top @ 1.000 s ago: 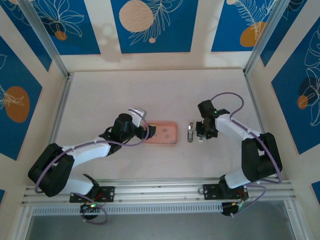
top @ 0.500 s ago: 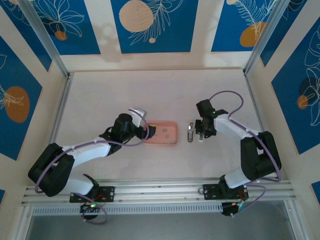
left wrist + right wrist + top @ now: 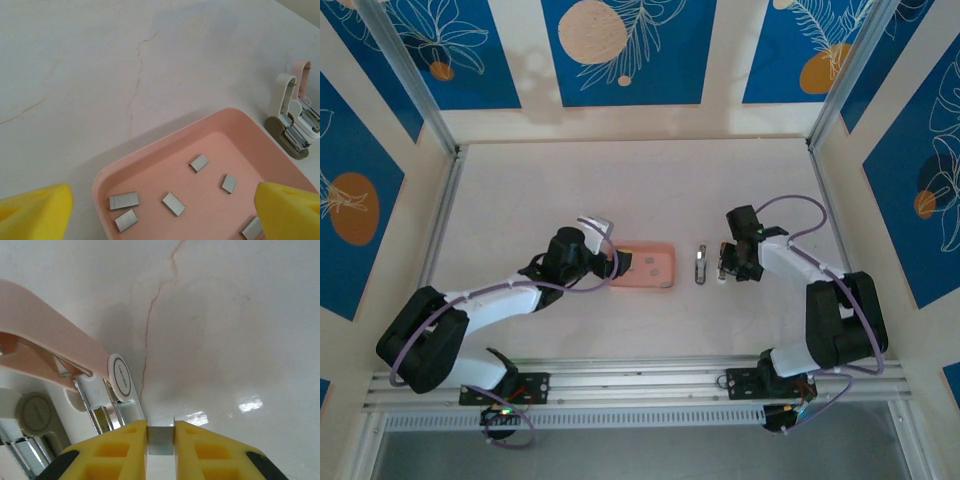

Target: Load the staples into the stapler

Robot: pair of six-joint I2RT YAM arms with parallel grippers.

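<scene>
1. Left fingers [image 3: 35,212]: we list these as spread wide and holding nothing. They are poised at the left end of the pink tray [image 3: 150,150].
2. Staples [image 3: 173,203]: we count six small grey strips. They lie loose on the tray floor, apart from one another.
3. Pink tray: it lies flat on the pale surface [image 3: 620,190], between the two arms.
4. Stapler [image 3: 700,265]: it stands on the surface just right of the tray, not touching it. In the right wrist view we note its pink lid swung up and the metal channel beneath laid bare.
5. Right fingers [image 3: 122,447]: we list these as closed on one staple strip [image 3: 161,440], pinched between the tips. They sit just beside the stapler's open end. We cannot tell whether the strip touches the surface.
</scene>
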